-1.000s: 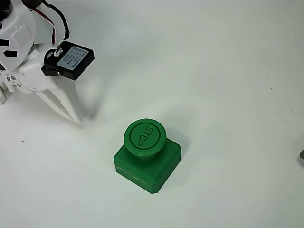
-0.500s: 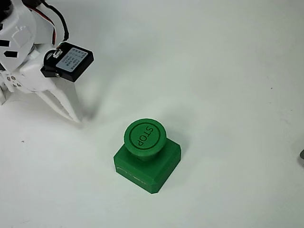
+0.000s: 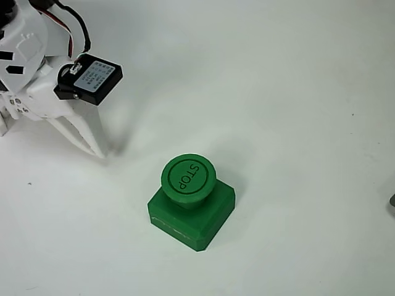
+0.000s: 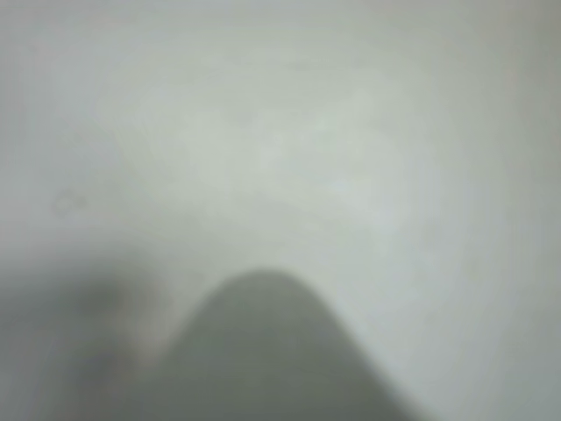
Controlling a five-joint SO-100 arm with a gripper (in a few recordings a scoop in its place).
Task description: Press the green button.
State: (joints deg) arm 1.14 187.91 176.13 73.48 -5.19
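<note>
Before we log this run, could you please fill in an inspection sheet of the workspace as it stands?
Surface: white table, plain, a faint speck near the left edge in the overhead view.
Job's things: green button, round cap reading STOP, upright on its square green base, untouched.
Clutter: a small dark object cut off at the right edge, unidentifiable.
Grippers: white gripper up-left of the button, apart from it, jaws together, tips at the table; wrist view blurred.
Cables: black and red wires loop over the wrist.
Surroundings: nothing seen.
</note>
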